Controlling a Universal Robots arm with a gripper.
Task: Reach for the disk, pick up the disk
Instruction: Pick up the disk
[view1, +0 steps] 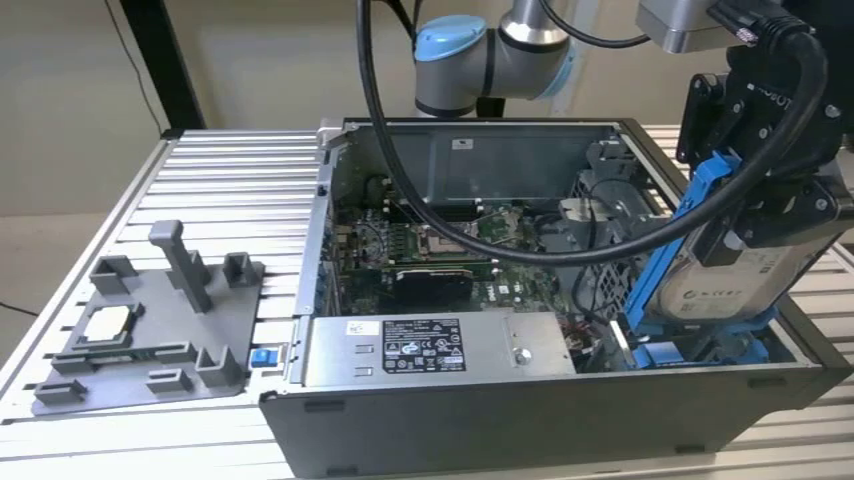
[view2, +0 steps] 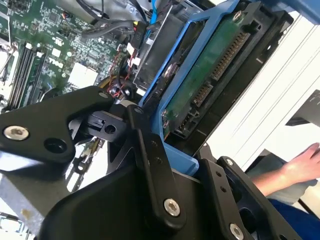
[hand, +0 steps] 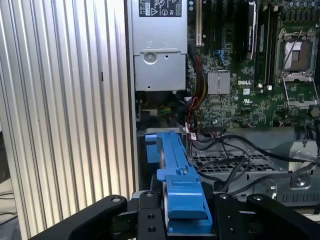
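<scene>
The disk (view1: 727, 280), silver-grey with a white label and blue side rails, stands tilted on edge above the right end of the open computer case (view1: 534, 410). My gripper (view1: 742, 215) is shut on its upper part. The disk's lower end hangs just over the blue drive bay (view1: 694, 352); whether they touch I cannot tell. In the second wrist view the disk (view2: 205, 85) shows its green circuit side, and my gripper (view2: 185, 167) clamps its blue rail. In the first wrist view the blue rail (hand: 175, 165) runs edge-on out of my gripper (hand: 186, 220).
Inside the case lie the motherboard (view1: 427, 235) and a grey labelled power-supply box (view1: 427, 345). A grey fixture (view1: 147, 320) holding a small silver chip (view1: 107, 322) sits on the slatted table at the exterior view's left. A black cable (view1: 441, 215) loops over the case. A person's hand (view2: 300, 165) rests nearby.
</scene>
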